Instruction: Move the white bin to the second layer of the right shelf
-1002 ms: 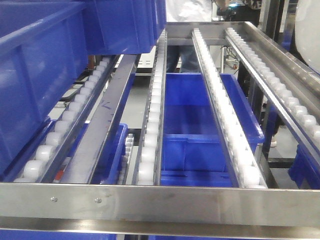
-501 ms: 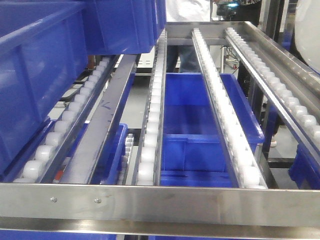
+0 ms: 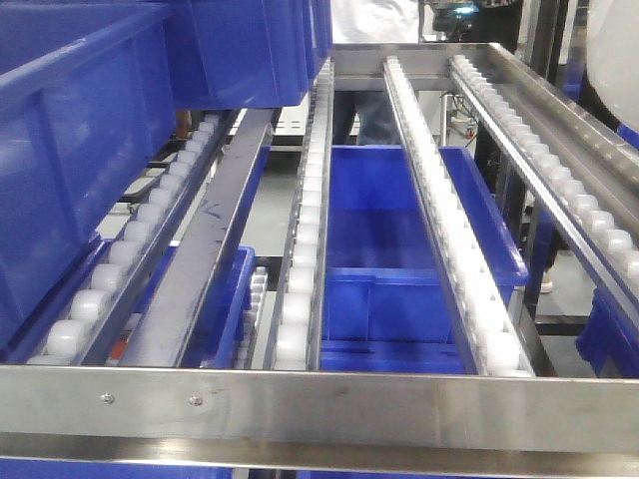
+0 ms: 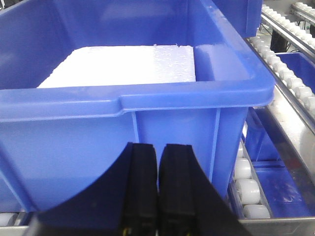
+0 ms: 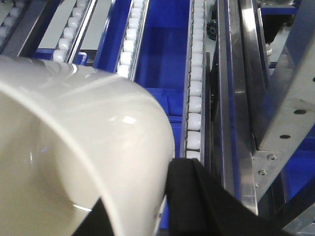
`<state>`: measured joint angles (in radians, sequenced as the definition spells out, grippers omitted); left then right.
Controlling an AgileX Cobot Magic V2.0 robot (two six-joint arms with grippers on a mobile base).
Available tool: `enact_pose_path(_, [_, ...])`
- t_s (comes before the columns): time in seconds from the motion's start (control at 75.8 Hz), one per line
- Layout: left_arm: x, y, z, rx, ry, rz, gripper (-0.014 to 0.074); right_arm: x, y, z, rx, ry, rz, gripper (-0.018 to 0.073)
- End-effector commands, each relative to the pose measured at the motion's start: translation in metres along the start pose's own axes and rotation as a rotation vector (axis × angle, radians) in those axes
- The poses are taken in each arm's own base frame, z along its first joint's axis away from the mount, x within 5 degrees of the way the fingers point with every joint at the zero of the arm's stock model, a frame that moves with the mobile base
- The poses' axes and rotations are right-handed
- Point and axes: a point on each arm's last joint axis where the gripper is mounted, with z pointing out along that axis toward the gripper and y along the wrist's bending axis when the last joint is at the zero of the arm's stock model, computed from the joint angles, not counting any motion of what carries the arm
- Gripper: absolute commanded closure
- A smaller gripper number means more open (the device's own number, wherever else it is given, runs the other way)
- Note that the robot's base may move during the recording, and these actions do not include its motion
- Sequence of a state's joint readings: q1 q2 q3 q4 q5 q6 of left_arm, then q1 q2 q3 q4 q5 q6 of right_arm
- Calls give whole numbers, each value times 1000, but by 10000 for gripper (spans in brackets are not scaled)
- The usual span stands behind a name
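Only the right wrist view shows the white bin point(image 5: 78, 147) up close. It fills the left side of that picture, shiny and cream, above the roller tracks point(image 5: 196, 98) of the right shelf second layer point(image 5: 236, 98). The right tool point(image 5: 167, 206) grips the bin's rim: one black finger point(image 5: 189, 196) sits on the outside wall, and the other one is hidden by the bin. Most of the bin is cut off by the picture's edge.

From the front view, the same shelf layer point(image 3: 319, 404) shows its flat steel front bar with two rivets and long rows of white rollers point(image 3: 449, 230). A pale blur at the top right corner may be the bin, but it is too cut off to tell.

Just the left wrist view shows the left tool point(image 4: 158, 191). Its two black fingers are pressed together, holding nothing. Right in front stands a blue crate point(image 4: 147, 98) with a white foam slab point(image 4: 123, 66) inside.
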<state>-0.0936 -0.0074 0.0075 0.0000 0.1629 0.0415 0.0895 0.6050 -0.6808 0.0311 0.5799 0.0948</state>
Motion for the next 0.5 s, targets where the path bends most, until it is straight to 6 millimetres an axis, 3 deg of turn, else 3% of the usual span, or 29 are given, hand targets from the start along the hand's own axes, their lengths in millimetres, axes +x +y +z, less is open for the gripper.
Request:
enact_pose_path(0.0, [4,0,1,2,-63,-3,512,-19,1,-5,-9,-144,-2,511])
enact_pose_path(0.224, [4,0,1,2,-63,-3,512,-23,3,3,-23,-157,7,511])
enact_pose_path(0.488, [4,0,1,2,-63,-3,512,-27,23,63,-102,32,-1,511])
